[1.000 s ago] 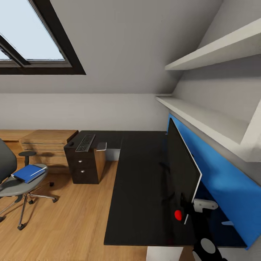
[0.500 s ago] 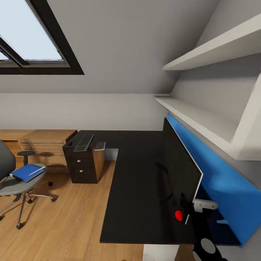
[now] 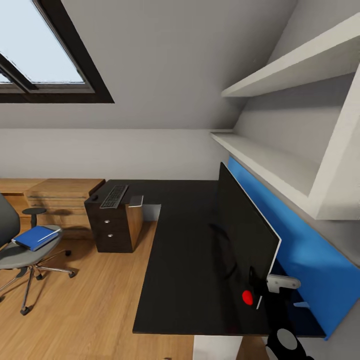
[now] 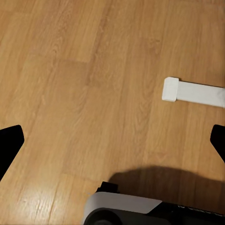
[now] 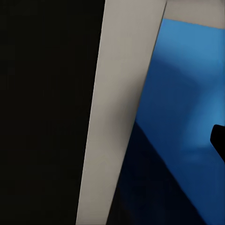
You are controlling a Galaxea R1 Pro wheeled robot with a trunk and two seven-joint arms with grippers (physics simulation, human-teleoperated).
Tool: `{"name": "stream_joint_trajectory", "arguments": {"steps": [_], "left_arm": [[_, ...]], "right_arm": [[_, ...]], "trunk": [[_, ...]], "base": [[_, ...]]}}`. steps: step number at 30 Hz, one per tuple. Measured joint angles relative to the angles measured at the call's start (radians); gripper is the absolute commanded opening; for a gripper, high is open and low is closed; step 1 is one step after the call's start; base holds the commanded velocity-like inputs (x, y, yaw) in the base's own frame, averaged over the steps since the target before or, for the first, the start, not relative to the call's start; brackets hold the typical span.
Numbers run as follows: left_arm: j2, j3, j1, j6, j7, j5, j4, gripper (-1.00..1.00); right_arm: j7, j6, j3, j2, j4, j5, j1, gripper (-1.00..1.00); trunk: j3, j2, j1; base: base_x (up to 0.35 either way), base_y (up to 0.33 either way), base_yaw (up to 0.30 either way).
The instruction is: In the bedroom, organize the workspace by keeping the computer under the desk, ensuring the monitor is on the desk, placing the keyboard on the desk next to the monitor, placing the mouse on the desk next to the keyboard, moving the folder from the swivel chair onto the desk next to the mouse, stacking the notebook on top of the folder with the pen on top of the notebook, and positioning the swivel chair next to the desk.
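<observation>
Monitor (image 3: 245,235) (upright) near desk (image 3: 185,260) edge.

The desk (image 3: 190,240) has a black top. On it, the monitor (image 3: 245,235) is black with a red dot; behind it the wall panel (image 3: 300,240) is bright blue. The folder (image 3: 35,237) is blue, the chair (image 3: 20,252) grey, the floor (image 3: 85,305) honey-brown wood.

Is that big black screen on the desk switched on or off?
Apparently off: the monitor stands upright on the desk with a wholly black face, nothing displayed. A red dot glows near its lower corner.
</observation>
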Motion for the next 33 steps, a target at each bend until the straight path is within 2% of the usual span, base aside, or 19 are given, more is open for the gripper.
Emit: {"name": "stream_joint_trajectory", "arguments": {"steps": [17, 33], "left_arm": [[0.0, 0.0, 0.0, -0.001, 0.0, 0.0, 0.0, 1.0], [0.0, 0.001, 0.0, -0.001, -0.001, 0.001, 0.0, 1.0]], "right_arm": [[0.0, 0.0, 0.0, 0.0, 0.0, 0.003, 0.0, 1.0], [0.0, 0.0, 0.003, 0.001, -0.001, 0.003, 0.0, 1.0]], "trunk": [[0.0, 0.0, 0.0], [0.0, 0.0, 0.001]], "base": [[-0.021, -0.011, 0.0], [-0.312, 0.0, 0.0]]}}
